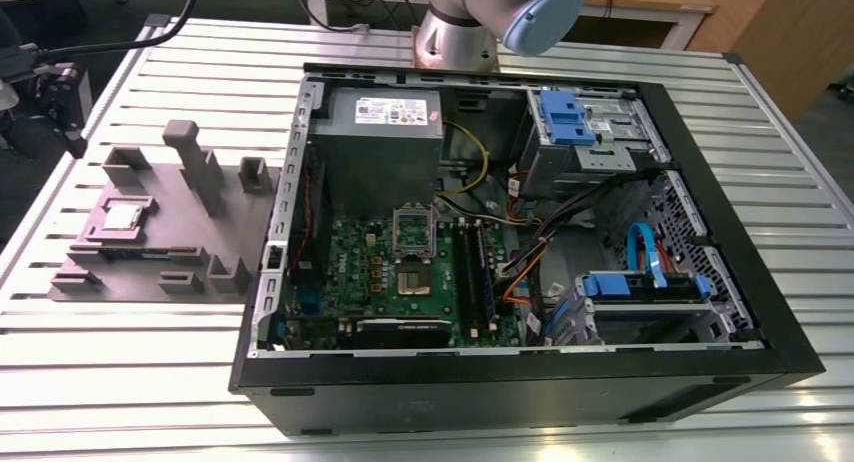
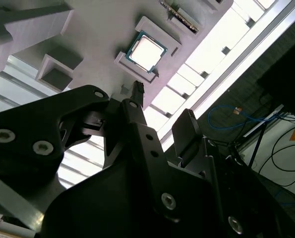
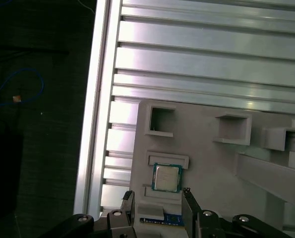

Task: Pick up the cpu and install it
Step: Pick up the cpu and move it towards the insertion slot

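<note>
The cpu (image 1: 124, 215) is a small silver-grey square chip lying flat in a recess of the grey fixture block (image 1: 200, 247), at the exterior view's left. Both wrist views show the cpu (image 3: 166, 177) (image 2: 146, 51) from above, a little ahead of the fingertips. My gripper (image 3: 158, 199) (image 2: 162, 106) hangs over the block, open, its two black fingers (image 3: 189, 201) spread with nothing between them and not touching the chip. In the exterior view the gripper (image 1: 60, 102) is a dark shape near the table's edge.
An open black computer case (image 1: 747, 367) lies on the slatted metal table (image 1: 134, 382), with its green motherboard and the metal socket frame (image 1: 414, 230) facing up. Tall posts (image 1: 183, 147) rise from the fixture block. The arm's base (image 1: 461, 32) stands behind the case.
</note>
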Available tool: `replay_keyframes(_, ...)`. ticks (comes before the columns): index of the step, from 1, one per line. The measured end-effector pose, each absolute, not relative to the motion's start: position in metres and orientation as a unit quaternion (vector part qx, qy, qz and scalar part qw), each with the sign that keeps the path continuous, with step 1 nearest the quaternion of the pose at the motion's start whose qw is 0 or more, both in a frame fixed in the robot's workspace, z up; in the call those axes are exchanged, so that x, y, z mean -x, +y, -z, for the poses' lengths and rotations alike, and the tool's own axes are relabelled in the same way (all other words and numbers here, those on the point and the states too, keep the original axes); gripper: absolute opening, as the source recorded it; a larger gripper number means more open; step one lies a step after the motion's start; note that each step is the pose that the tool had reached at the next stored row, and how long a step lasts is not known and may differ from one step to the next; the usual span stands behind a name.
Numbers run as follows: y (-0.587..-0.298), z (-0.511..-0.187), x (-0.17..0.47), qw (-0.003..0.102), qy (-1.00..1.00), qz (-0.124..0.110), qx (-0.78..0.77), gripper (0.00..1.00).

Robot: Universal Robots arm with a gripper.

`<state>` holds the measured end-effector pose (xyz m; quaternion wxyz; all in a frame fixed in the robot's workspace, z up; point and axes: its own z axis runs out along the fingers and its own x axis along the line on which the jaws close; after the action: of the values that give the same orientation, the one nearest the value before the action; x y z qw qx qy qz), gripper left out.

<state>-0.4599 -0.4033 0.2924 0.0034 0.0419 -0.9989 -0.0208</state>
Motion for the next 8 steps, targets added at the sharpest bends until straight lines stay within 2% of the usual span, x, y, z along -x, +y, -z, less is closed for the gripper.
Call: replay_keyframes(8,-0.4033,-0.2918,0.4565,0.004,-0.999,0.021,-0.042,0.5)
